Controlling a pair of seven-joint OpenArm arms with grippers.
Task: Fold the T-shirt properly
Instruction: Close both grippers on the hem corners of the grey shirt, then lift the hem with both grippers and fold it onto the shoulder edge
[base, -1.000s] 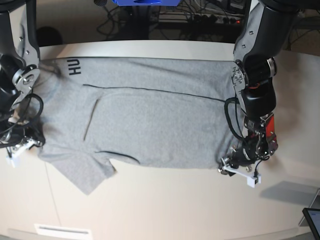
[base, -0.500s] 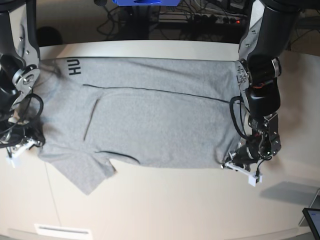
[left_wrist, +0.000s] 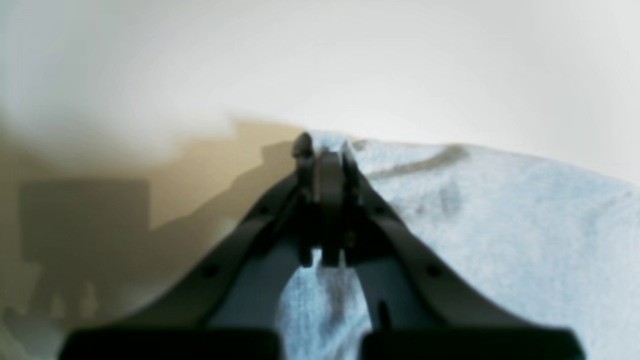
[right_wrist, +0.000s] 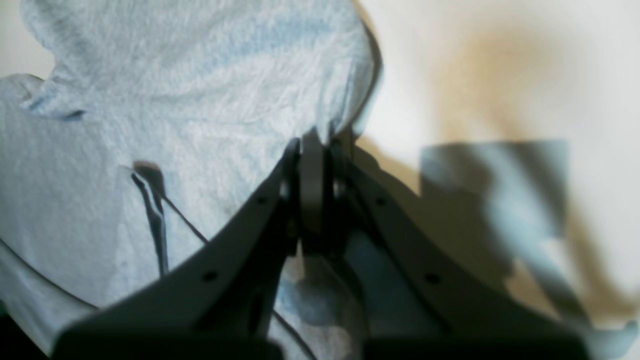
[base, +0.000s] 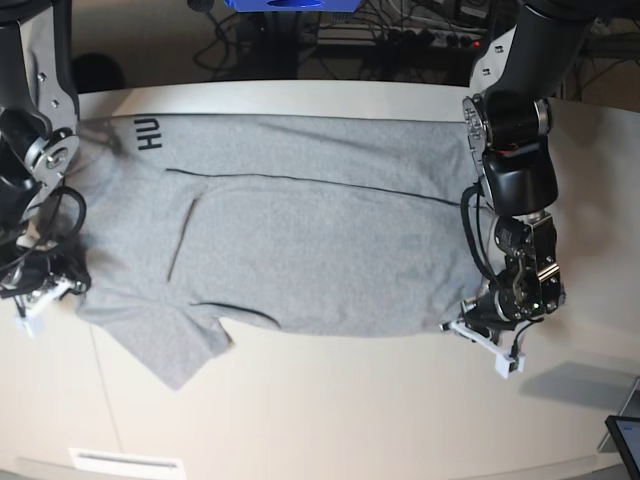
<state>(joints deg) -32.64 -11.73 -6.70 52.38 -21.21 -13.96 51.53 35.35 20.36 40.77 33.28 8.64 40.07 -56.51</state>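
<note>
1. T-shirt lay spread flat across the pale table, grey, partly folded, black lettering at one far corner.
2. We had the left gripper pinched tight on the hem corner nearest us, cloth bunched between its jaws.
3. Our right gripper was clamped on the shoulder edge at the opposite end.
4. Soft, light, floppy cotton, we judged: it would sag and crease, so corners and seams looked the best holds, both ends lifted together.
</note>
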